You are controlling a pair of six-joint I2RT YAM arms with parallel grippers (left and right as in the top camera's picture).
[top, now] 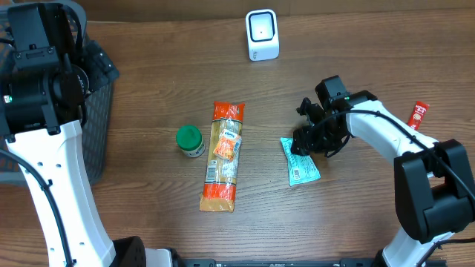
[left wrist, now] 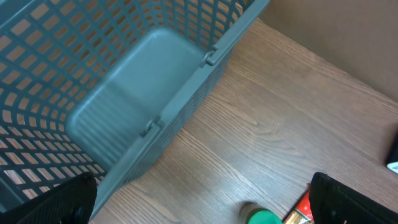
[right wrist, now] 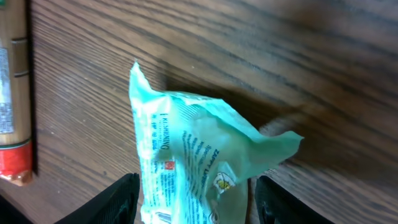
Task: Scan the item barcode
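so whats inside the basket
The basket shows only a bare floor in the left wrist view, nothing on it. Its other parts are out of frame, and overhead the left arm covers most of it.

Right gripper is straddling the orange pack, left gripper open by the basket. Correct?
Not quite. The right gripper straddles the teal packet, not the orange pack, which lies apart from it on the table; the right wrist view shows it. The left gripper is open by the basket, as said.
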